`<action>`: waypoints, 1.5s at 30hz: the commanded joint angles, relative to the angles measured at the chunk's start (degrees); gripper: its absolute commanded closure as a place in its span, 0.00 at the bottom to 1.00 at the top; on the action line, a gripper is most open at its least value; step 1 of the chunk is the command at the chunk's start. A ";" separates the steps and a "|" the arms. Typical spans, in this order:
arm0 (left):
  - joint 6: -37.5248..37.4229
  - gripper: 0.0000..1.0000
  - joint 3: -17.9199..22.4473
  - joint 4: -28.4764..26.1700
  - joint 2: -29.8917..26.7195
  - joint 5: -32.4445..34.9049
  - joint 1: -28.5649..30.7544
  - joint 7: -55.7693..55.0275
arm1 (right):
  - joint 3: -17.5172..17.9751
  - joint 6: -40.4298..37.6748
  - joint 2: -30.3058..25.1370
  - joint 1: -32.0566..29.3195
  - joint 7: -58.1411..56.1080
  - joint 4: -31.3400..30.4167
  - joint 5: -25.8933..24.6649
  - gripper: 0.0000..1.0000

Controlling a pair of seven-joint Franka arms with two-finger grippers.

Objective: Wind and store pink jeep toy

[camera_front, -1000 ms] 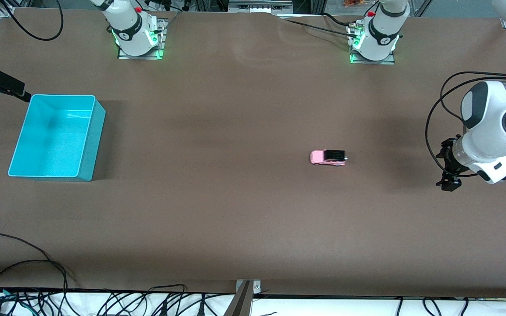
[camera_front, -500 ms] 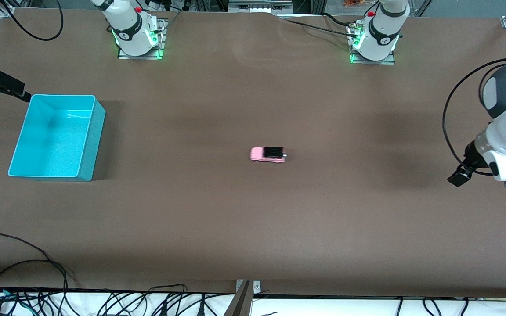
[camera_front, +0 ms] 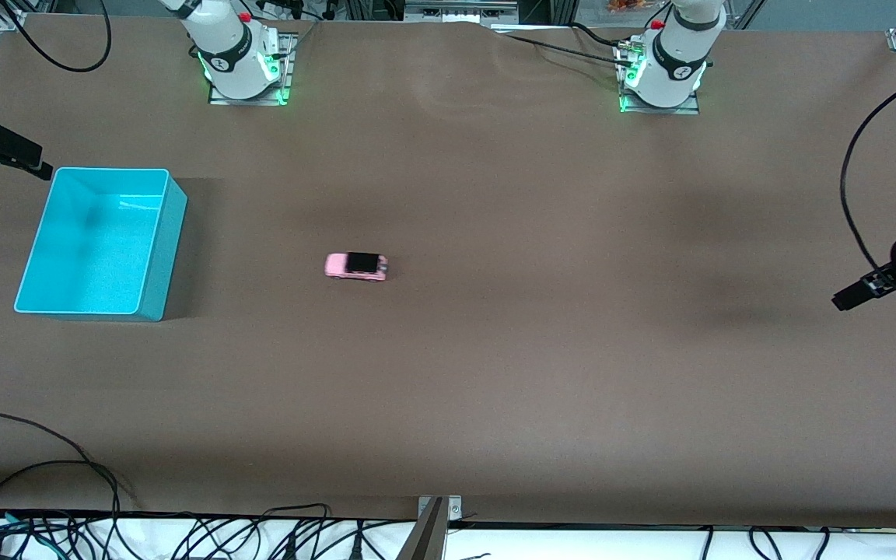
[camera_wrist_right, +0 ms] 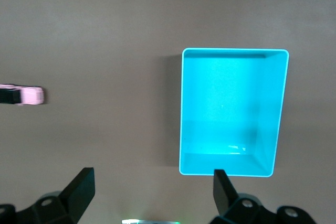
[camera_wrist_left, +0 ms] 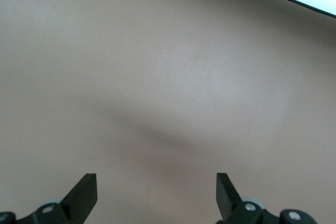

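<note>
One brown table (camera_front: 495,373) lying flat, black cables (camera_front: 67,529) trailing along edge nearest front camera. One teal bin (camera_front: 154,257) sitting at right arm's end. One pink jeep toy (camera_front: 356,266) sitting on table between bin and middle, well apart from both grippers. Left gripper (camera_wrist_left: 156,195) hanging over bare table, jaws apart. Right gripper (camera_wrist_right: 152,191) hanging high beside bin, jaws apart.
</note>
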 commanded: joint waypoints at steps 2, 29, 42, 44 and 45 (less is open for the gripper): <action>-4.32 0.00 -0.65 4.05 -0.06 -1.89 0.06 13.02 | -0.06 -0.58 0.08 0.27 -1.09 1.03 -0.98 0.00; -5.65 0.00 -1.44 3.71 -3.49 -6.72 -0.03 22.09 | -0.06 -0.67 0.17 0.27 -1.09 1.03 -0.54 0.00; -5.65 0.00 -1.44 3.97 -3.49 -6.72 0.06 22.01 | 0.12 0.13 0.34 0.45 -1.09 1.03 -0.63 0.00; -5.65 0.00 -1.44 4.06 -3.58 -6.72 0.06 22.01 | 0.20 0.13 0.61 0.63 -1.09 0.94 -0.54 0.00; -5.65 0.00 -1.44 4.14 -3.58 -6.72 0.06 22.01 | 0.20 0.13 0.78 1.06 -1.09 0.94 -0.54 0.00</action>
